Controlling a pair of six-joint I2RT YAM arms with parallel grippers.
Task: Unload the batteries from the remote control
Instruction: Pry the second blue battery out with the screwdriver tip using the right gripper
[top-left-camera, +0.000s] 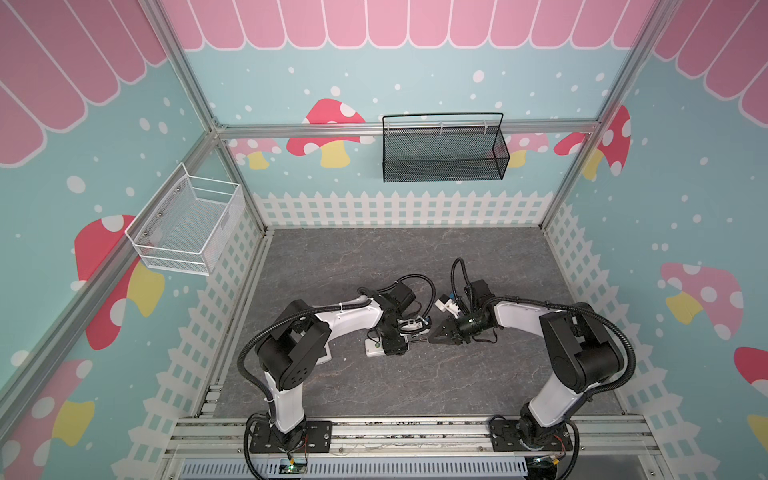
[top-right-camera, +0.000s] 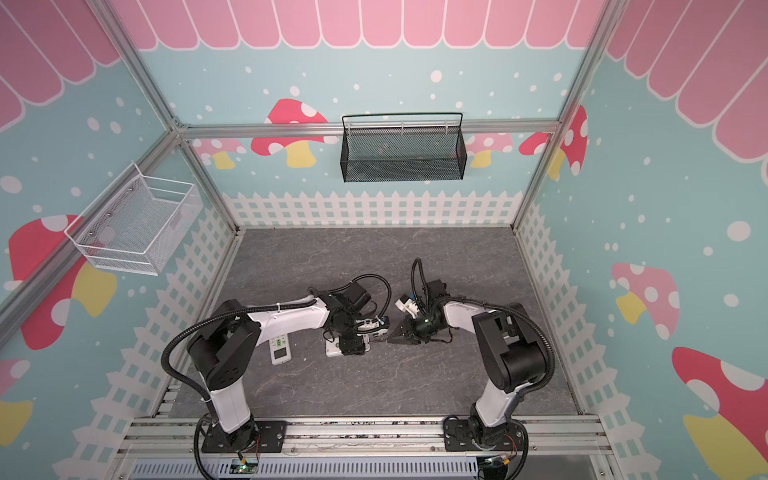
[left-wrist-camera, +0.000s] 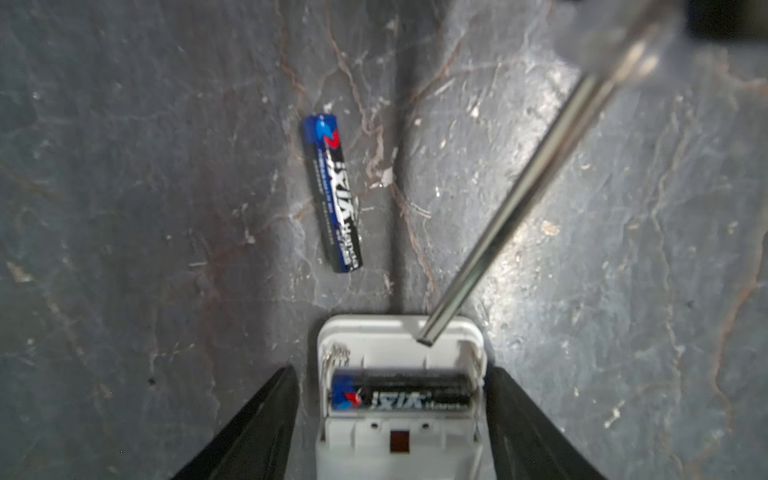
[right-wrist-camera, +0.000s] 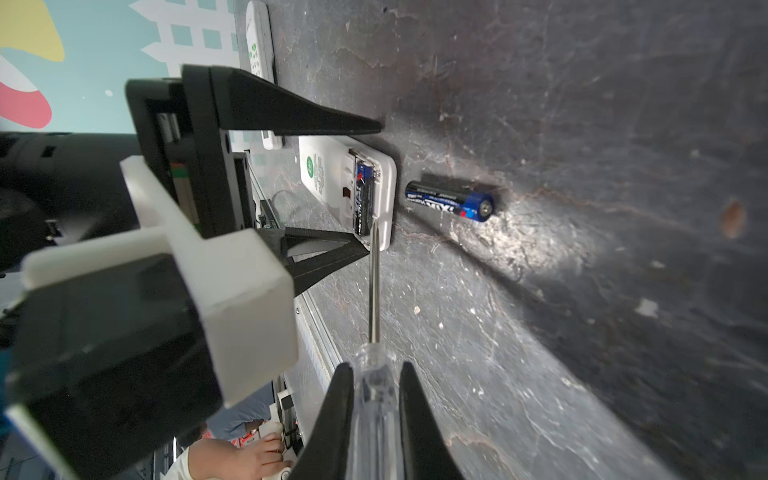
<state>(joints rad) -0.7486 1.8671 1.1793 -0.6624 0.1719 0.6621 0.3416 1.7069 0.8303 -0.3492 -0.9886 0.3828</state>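
One battery (left-wrist-camera: 401, 397) sits in the remote (left-wrist-camera: 374, 332), between the parted left claw (left-wrist-camera: 393, 370). A loose battery (left-wrist-camera: 332, 193) lies just right. The right claw (right-wrist-camera: 375, 365) clamps a screwdriver (right-wrist-camera: 375, 270). The arms hide both batteries in both top views.

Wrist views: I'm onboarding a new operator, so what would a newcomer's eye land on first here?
Most striking is the clear-handled screwdriver clamped in the right gripper, its tip at the open battery bay of the white remote. One dark battery sits in that bay, while a loose battery lies on the grey table just beyond the remote's end. The left gripper straddles the remote, jaws open.
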